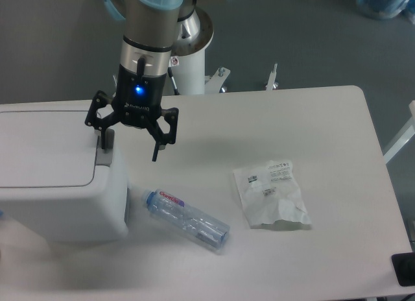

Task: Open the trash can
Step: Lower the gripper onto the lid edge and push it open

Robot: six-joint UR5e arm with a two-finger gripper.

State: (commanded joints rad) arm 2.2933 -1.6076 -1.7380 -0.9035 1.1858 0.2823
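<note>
The trash can point(55, 171) sits at the worktop's point(292, 119) left edge, cut off by the frame on its left side; its flat lid is down, so nothing inside shows. The gripper point(128, 150) hangs over the can's right rim with fingers point(155, 148) spread wide, one at the grey push tab point(104, 152); contact there is hard to make out. A clear bottle point(187, 219) lies beside the can near the front edge, a crumpled packet point(271, 194) further right
</note>
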